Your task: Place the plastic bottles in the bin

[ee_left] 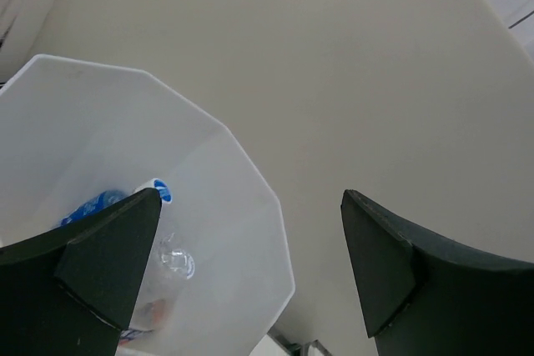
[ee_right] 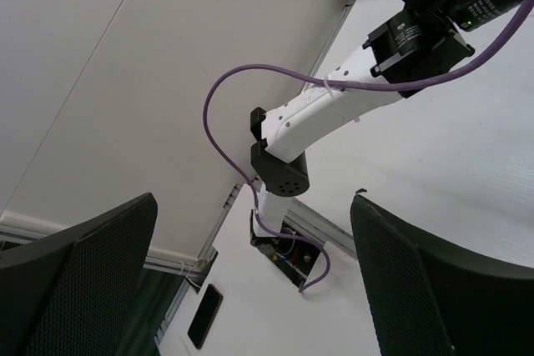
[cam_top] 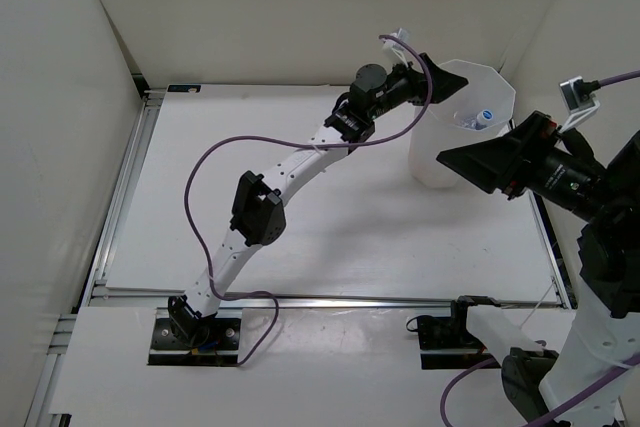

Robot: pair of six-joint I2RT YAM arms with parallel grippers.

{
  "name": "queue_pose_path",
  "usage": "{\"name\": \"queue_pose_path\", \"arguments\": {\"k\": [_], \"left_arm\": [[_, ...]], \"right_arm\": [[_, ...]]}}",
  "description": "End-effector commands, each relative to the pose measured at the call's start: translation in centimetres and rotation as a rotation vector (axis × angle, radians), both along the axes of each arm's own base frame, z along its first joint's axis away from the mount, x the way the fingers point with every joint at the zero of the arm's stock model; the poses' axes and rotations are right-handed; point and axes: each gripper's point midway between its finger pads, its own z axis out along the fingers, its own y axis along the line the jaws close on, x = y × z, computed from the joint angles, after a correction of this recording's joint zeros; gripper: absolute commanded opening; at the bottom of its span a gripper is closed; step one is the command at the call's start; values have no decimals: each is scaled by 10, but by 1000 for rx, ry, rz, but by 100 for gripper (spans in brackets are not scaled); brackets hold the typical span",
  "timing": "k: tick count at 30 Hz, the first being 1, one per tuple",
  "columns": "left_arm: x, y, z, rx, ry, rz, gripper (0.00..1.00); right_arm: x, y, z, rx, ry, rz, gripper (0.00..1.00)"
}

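The white faceted bin (cam_top: 492,75) stands at the table's far right. Inside it a clear plastic bottle with a blue cap (cam_top: 484,117) shows from above. In the left wrist view the bin (ee_left: 229,231) holds a blue-capped bottle (ee_left: 158,191), a blue-white label (ee_left: 90,206), a clear bottle (ee_left: 175,263) and something orange (ee_left: 154,313) at the bottom. My left gripper (cam_top: 437,79) hangs over the bin's left rim, open (ee_left: 250,264) and holding nothing. My right gripper (cam_top: 470,160) is raised in front of the bin, open (ee_right: 250,281) and holding nothing.
The left arm (cam_top: 290,172) stretches diagonally across the table with its purple cable (cam_top: 200,172) looping beside it. White walls enclose the back and both sides. A metal rail (cam_top: 330,299) runs along the table's near edge by the arm bases.
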Motion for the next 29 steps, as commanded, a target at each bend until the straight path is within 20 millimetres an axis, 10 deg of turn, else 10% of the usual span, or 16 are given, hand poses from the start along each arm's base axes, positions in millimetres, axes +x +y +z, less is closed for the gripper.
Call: {"name": "queue_pose_path", "arguments": {"k": [1, 8, 10, 17, 23, 29], "left_arm": [[-21, 18, 48, 31, -72, 33, 100], [-39, 112, 107, 264, -281, 252, 100], [-34, 135, 68, 383, -217, 340, 100], [-66, 255, 67, 624, -193, 652, 100], [-98, 369, -28, 876, -11, 946, 100], [-144, 494, -53, 884, 133, 1378, 100]], "right_arm": [[2, -2, 4, -1, -31, -26, 99], [37, -65, -20, -117, 30, -487, 99], [38, -89, -26, -134, 50, -641, 99], [52, -137, -98, -346, 373, -867, 99], [70, -111, -138, -308, 461, -723, 99], [93, -104, -139, -296, 424, -674, 99]]}}
